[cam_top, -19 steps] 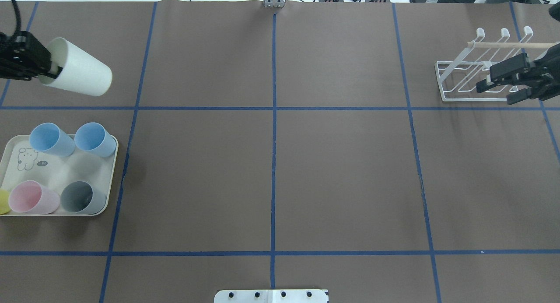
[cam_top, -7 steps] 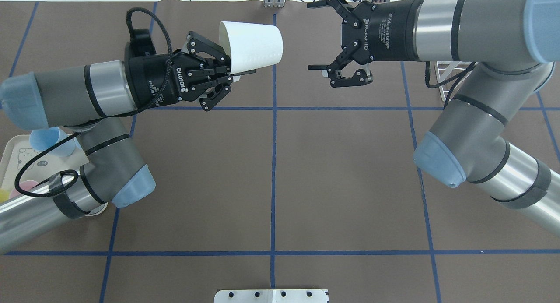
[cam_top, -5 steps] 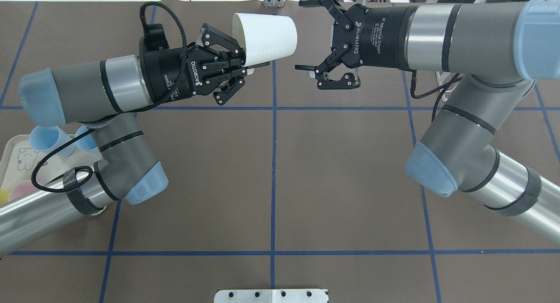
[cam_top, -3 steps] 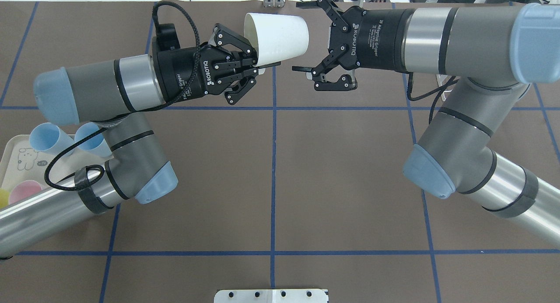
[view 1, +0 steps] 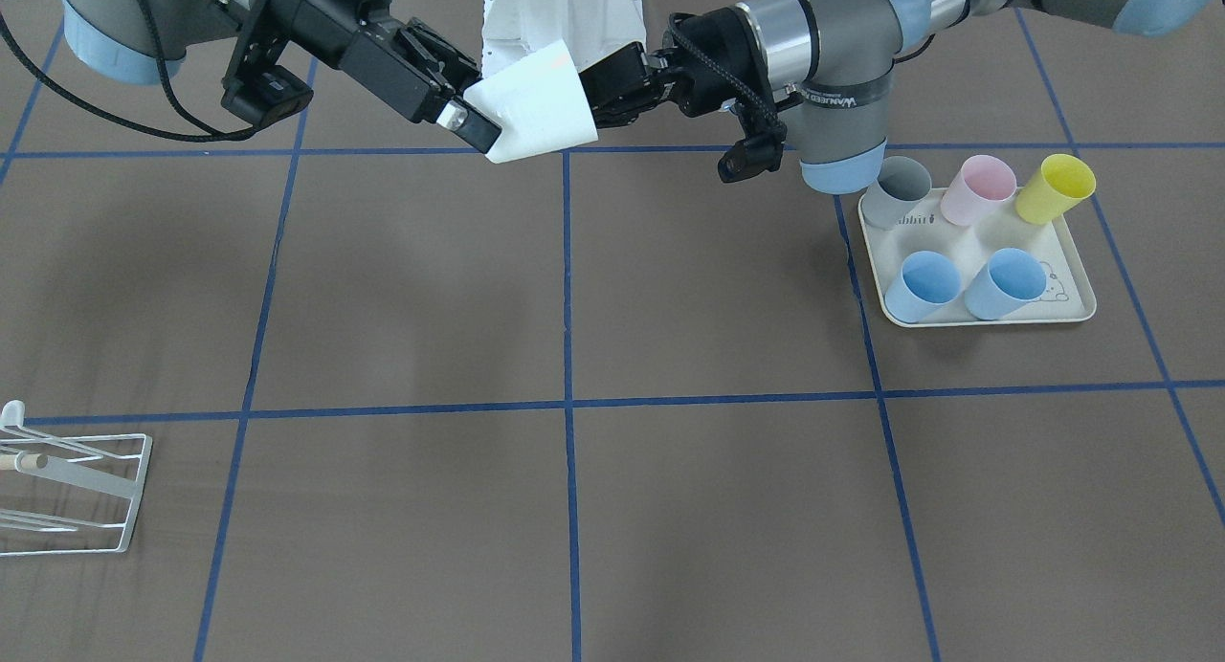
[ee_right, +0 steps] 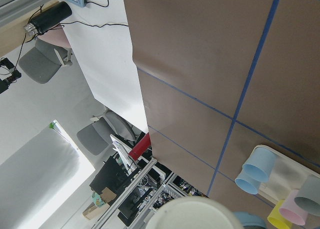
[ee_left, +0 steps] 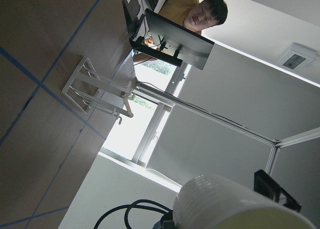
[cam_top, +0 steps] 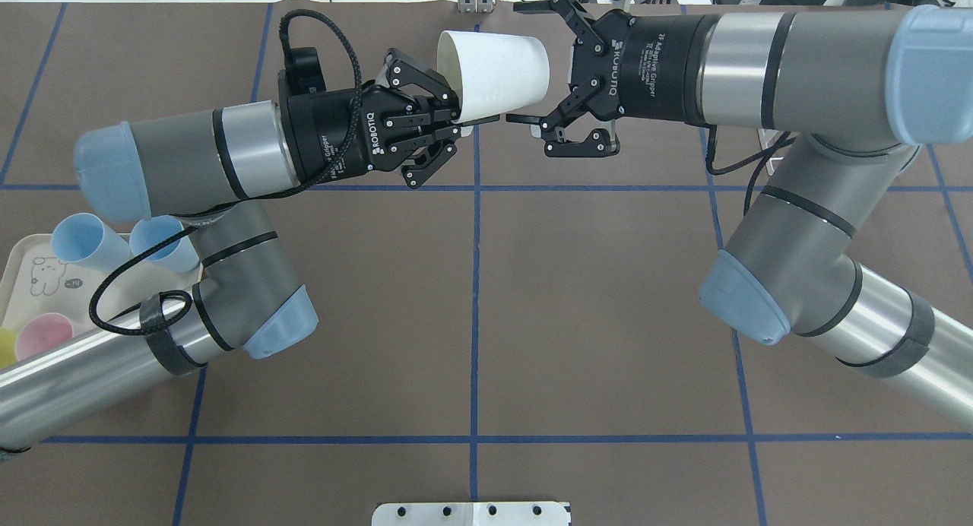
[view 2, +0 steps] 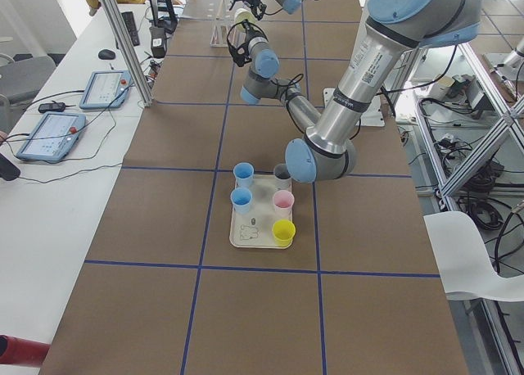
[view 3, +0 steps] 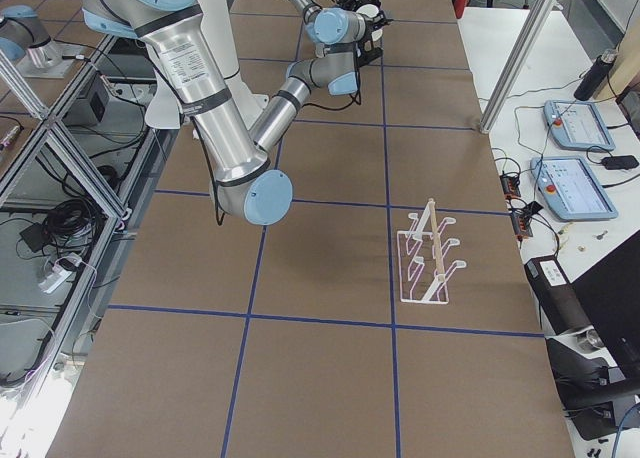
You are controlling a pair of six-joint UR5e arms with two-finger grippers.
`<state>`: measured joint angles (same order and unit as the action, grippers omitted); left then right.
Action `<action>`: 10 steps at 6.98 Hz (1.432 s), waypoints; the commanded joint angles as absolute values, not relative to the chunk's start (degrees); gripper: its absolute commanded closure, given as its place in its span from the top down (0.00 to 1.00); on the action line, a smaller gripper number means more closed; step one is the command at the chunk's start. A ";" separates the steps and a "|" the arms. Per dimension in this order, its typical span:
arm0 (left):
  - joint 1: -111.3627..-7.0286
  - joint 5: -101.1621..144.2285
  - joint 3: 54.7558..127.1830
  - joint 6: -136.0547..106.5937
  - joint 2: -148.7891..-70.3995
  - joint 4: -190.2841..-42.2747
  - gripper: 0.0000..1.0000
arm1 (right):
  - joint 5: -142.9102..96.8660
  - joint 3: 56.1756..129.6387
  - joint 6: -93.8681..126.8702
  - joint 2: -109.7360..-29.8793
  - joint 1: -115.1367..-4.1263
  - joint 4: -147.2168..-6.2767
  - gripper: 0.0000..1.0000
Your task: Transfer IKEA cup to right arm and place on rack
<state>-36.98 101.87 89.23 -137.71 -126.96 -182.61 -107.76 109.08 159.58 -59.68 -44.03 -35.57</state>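
Lettering ROBOTIQ marks left pincer [cam_top: 464,118] clamping cup [cam_top: 498,66] rim; right pincer [cam_top: 524,64] gapes at base.

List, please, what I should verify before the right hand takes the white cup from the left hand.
1. Left hand shut on the white cup at its rim: ok.
2. Right hand open wide: ok.
3. Cup's base between the right hand's fingers: ok in the overhead view, though barely inside.
4. Cup and right hand at matching height: ok.
5. The two hands' lower fingertips apart: cannot tell; they look very close.
6. White wire rack free of cups: ok.
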 commanded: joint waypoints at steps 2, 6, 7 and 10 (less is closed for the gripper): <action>-36.91 101.87 89.30 -137.64 -127.00 -182.64 0.06 | -107.75 109.25 159.61 -59.68 -44.03 -35.51 0.29; -36.91 101.87 89.30 -137.20 -127.35 -182.29 0.66 | -107.75 109.51 158.47 -59.68 -43.95 -35.60 0.00; -36.91 101.87 89.30 -137.20 -127.35 -182.20 0.66 | -107.75 109.51 158.47 -59.68 -43.95 -35.60 0.00; -37.00 101.87 89.47 -137.02 -127.35 -182.28 0.64 | -108.10 109.51 157.33 -60.03 -43.95 -35.42 0.17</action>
